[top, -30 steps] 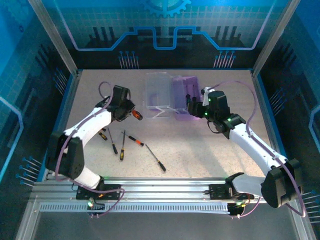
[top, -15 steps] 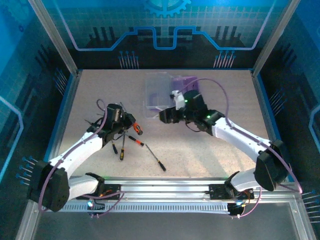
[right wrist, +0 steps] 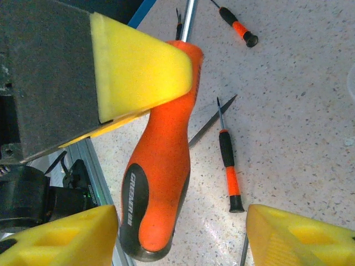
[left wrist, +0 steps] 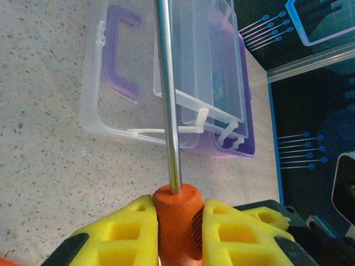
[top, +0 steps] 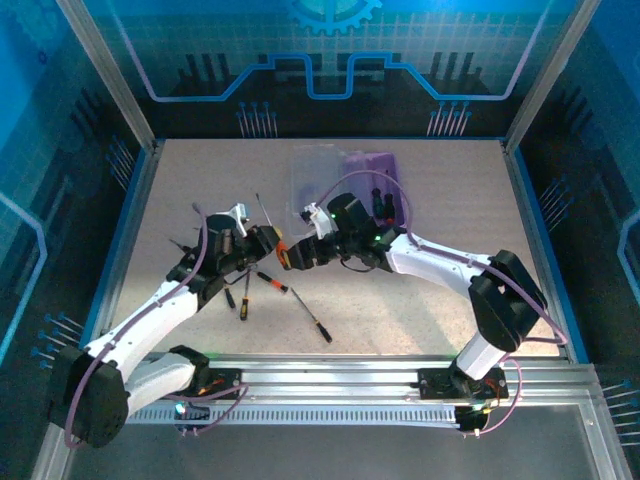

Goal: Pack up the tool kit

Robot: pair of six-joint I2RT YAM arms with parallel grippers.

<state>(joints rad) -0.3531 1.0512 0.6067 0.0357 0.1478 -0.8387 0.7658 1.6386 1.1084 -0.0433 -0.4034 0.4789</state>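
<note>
The left claw (top: 262,243) has swung its load toward the right arm. It is clenched on the big screwdriver (top: 283,252), its yellow cellular pads (left wrist: 133,227) pinching the orange rubbery handle just below the smooth steel shaft. The right claw (top: 300,250) has come over from the case (top: 385,165) and stands released, its jaws straddling the black-orange butt, so a handover looks near. The case lies open behind, its clear lid beside the translucent purple base. Slim drivers (top: 243,297) wait on the speckled table (top: 420,300).
</note>
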